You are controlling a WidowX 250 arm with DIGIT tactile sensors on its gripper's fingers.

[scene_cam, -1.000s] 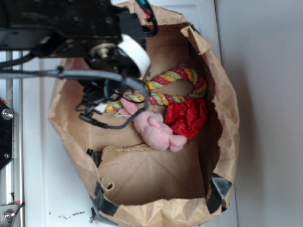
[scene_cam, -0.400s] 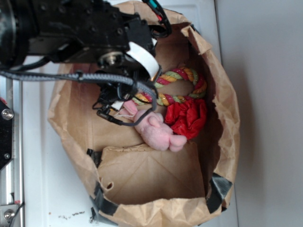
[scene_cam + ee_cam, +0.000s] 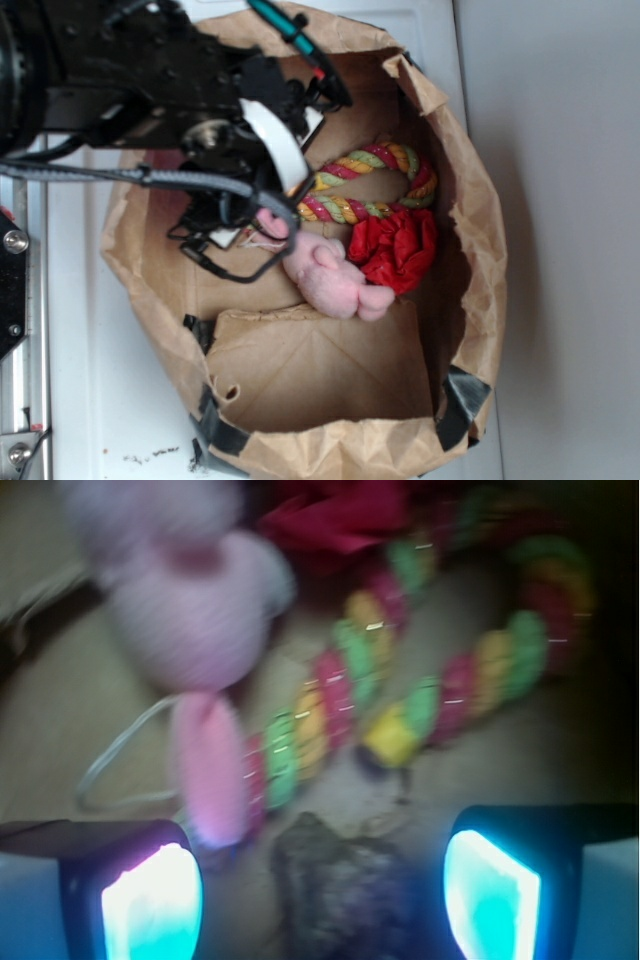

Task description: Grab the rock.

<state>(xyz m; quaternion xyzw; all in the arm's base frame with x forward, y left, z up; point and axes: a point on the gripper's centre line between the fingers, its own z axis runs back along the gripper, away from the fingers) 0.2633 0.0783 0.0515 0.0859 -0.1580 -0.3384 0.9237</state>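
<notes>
I see the rough dark grey-brown rock (image 3: 345, 890) centred between my spread gripper (image 3: 320, 895) fingers, untouched; arm has shifted leftward since 0.4 s ago.

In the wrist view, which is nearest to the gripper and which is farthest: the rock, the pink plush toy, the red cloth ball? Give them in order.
1. The rock: between the open fingers of the gripper, at the bottom centre.
2. The pink plush toy: farther up on the left, its ear reaching down toward the left finger.
3. The red cloth ball: at the top edge, farthest.
</notes>
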